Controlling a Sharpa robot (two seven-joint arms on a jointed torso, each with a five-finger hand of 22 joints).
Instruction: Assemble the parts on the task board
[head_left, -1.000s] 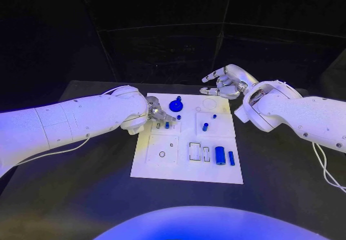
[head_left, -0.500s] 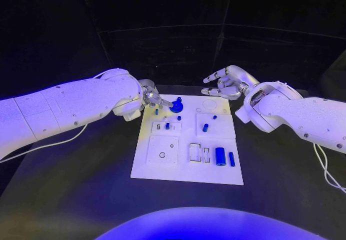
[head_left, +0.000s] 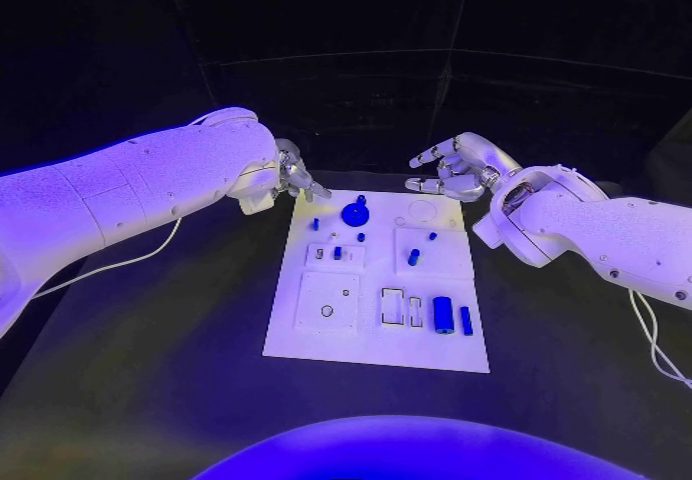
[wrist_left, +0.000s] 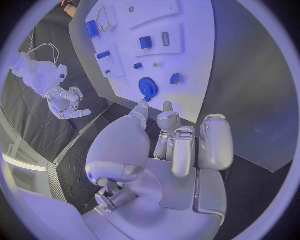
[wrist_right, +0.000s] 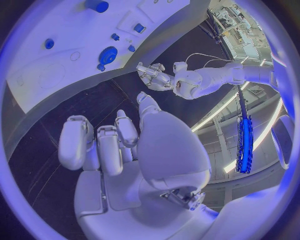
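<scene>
At upper left of the head view, the left hand (head_left: 293, 180) has been lifted off the task board (head_left: 375, 345), fingers curled and empty; the blue gear (head_left: 353, 212) stays seated at its far end, so another part seems due.

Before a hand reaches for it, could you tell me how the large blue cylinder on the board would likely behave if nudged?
The large blue cylinder lies on its side, so it would probably roll across the task board. It looks rigid, likely light. Its smooth round surface may slip from a loose grip.
</scene>
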